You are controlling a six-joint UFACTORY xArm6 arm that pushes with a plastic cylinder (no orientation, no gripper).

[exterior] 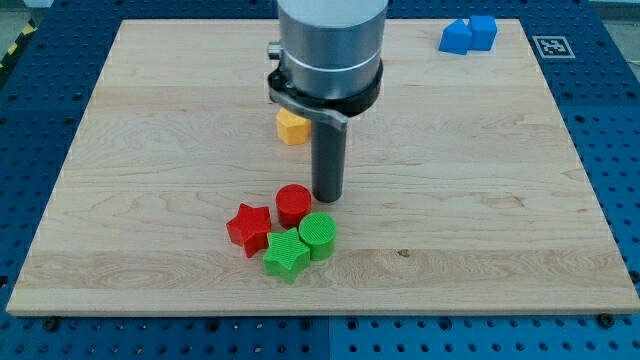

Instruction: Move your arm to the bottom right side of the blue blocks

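Two blue blocks sit together at the board's top right: one with an uneven outline (456, 37) and a blue cube (483, 31) touching its right side. My tip (328, 197) rests on the board near the middle, far to the lower left of the blue blocks. It stands just right of and above a red cylinder (293, 204). The arm's grey body hides the board behind it at the top centre.
A yellow block (291, 127) lies left of the rod, partly hidden by the arm. Below the tip is a cluster: a red star (249, 228), a green cylinder (318, 236) and a green star (286, 255). The wooden board (480, 200) ends on blue perforated table.
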